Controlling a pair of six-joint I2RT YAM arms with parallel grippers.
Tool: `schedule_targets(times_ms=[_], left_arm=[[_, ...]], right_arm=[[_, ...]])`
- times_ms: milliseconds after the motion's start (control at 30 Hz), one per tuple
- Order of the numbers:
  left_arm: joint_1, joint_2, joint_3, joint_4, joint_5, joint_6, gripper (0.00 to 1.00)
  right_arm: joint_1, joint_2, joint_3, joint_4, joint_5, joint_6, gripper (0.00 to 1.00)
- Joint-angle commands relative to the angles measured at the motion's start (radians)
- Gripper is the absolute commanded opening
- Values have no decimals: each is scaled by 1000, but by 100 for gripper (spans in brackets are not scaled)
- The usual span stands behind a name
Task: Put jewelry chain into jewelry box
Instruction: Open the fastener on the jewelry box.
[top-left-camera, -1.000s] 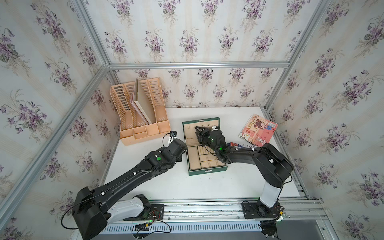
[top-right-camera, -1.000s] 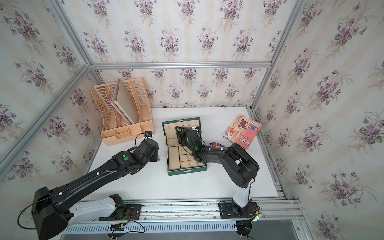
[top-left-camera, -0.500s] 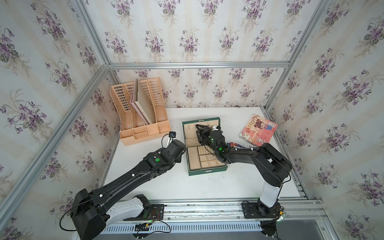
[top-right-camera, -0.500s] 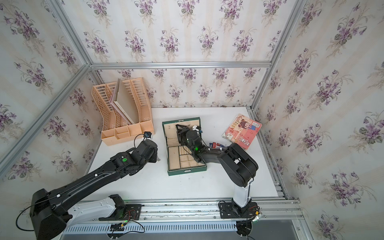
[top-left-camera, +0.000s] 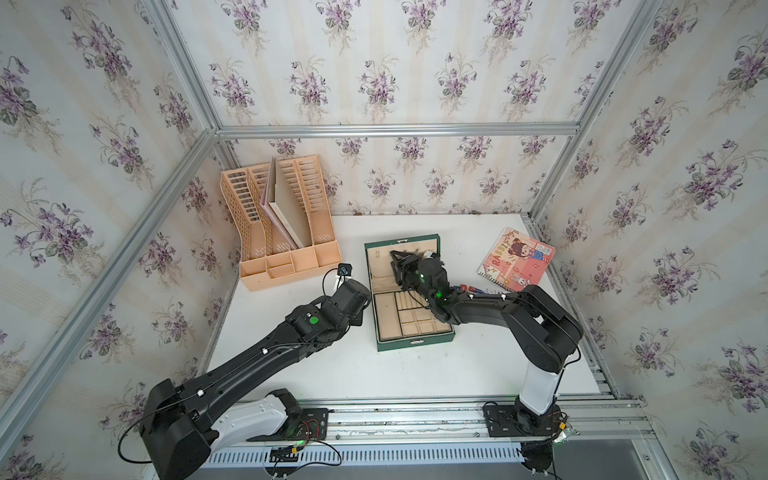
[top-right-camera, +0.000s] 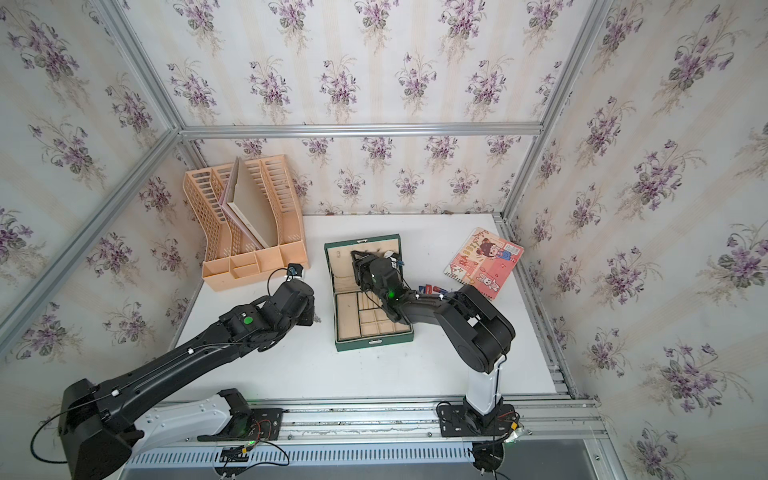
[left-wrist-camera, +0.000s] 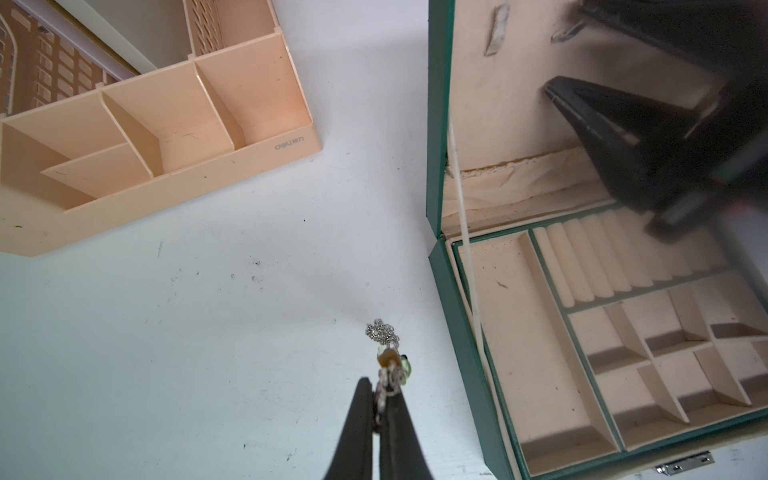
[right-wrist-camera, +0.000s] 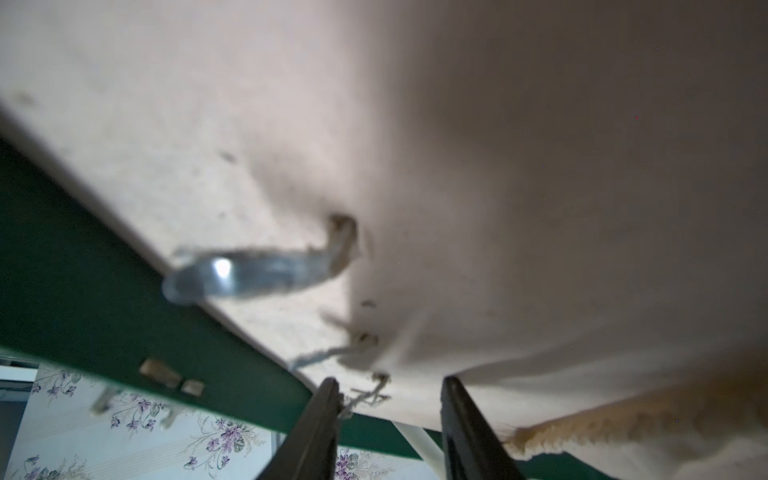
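The left tool is clamped on the thin silvery beaded jewelry chain, which dangles over the white bench just beside the open dark green, beige-lined jewelry box. The box's long compartment lies straight across that wall. Beyond, the right tool stands with jaws parted at the lid.

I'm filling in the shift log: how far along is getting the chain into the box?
Done: the jewelry box lies open, its lid raised. In hand: the left pincer is shut on the jewelry chain, which dangles over the table beside the box. The right pincer stands open at the lid's lining. Left: carry the chain over a compartment and release it; none visible holds it yet.
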Motion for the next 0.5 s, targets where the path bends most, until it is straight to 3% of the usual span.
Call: schedule_targets(times_ms=[0,467], left_arm=[[1,-4,-2,1,-3,-8,0],[1,-6,-9,3,4,-12,0]], right_arm=[[1,9,-4,-10,-11,7,41],[18,26,-31,22,-25,10,32]])
